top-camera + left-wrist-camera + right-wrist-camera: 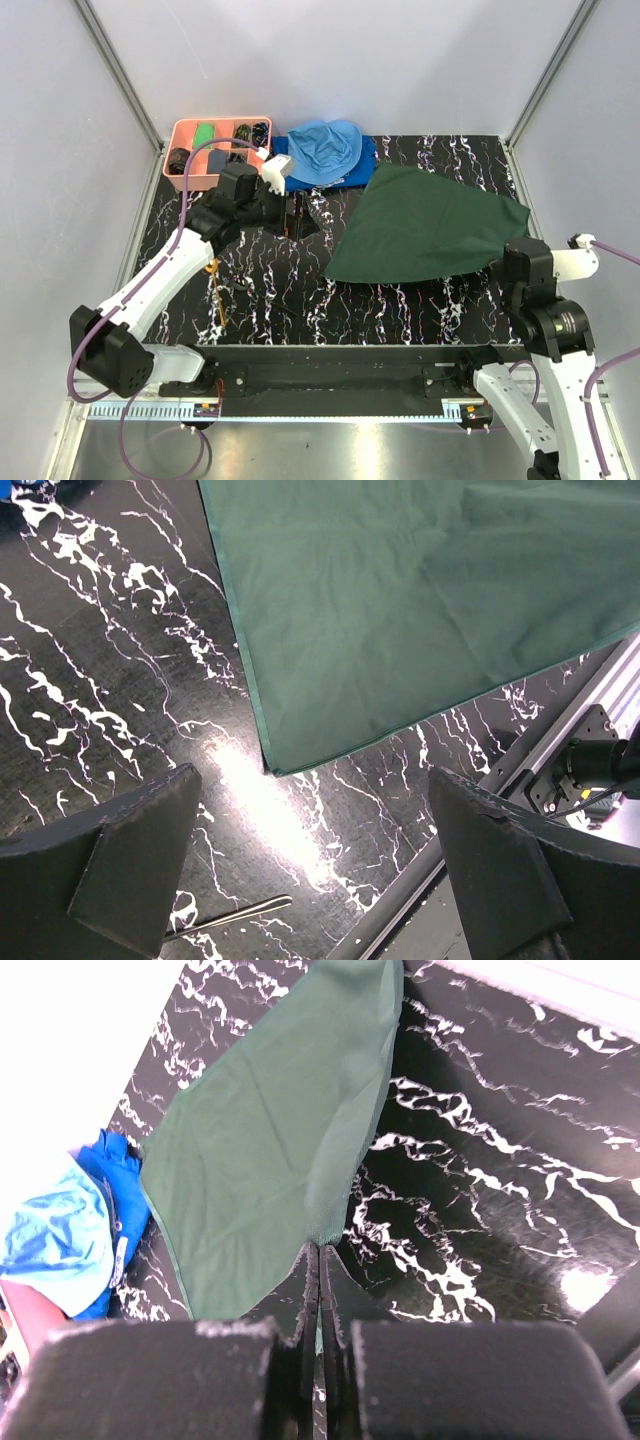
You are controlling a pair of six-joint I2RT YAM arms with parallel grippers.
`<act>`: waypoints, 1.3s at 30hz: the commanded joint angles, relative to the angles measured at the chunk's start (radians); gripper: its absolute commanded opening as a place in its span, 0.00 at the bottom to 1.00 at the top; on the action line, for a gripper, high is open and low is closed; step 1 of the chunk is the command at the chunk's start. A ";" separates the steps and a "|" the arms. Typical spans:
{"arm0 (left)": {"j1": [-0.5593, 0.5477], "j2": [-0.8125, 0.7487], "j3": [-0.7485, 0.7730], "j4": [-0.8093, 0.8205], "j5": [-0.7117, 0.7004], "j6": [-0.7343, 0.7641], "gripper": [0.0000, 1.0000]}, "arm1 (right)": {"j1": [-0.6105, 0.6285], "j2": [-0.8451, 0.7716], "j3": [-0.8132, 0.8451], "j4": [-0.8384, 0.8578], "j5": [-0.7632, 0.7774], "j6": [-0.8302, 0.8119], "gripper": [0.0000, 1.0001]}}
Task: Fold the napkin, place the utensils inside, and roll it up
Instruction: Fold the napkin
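The dark green napkin (pixel 425 225) lies on the black marbled table, right of centre. My right gripper (pixel 503 262) is shut on the napkin's near right edge and holds that edge raised; in the right wrist view the cloth (pixel 260 1150) runs up from the closed gripper (pixel 320 1252). My left gripper (pixel 300 215) is open and empty, above the table just left of the napkin's near left corner (pixel 270 765). In the left wrist view the gripper (pixel 315 870) frames that corner and bare table. The gold utensils (pixel 219 303) lie near the left arm; one slim handle tip (pixel 235 913) shows.
A pink tray (pixel 185 135) with small items stands at the back left. A light blue cloth (pixel 325 148) lies on a royal-blue cloth (pixel 368 158) behind the napkin; both show in the right wrist view (pixel 55 1240). The table's metal front rail (pixel 340 375) runs along the near edge.
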 commanded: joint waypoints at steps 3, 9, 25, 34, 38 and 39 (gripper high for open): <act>-0.006 -0.049 -0.008 0.057 0.035 -0.008 0.99 | 0.006 -0.034 0.070 -0.091 0.111 0.003 0.00; -0.006 -0.055 -0.008 0.062 0.035 -0.010 0.99 | 0.006 -0.063 0.109 -0.149 0.148 0.022 0.00; -0.007 -0.055 -0.012 0.063 0.035 -0.010 0.99 | 0.006 0.042 0.021 -0.023 0.084 -0.082 0.00; -0.023 -0.005 -0.020 0.063 0.009 -0.007 0.99 | 0.006 0.433 0.024 0.324 -0.094 -0.326 0.00; -0.023 0.028 -0.023 0.065 -0.013 -0.005 0.99 | 0.006 0.705 0.122 0.435 -0.212 -0.423 0.00; -0.021 0.034 -0.023 0.065 -0.014 -0.005 0.99 | 0.004 0.754 0.148 0.462 -0.232 -0.437 0.00</act>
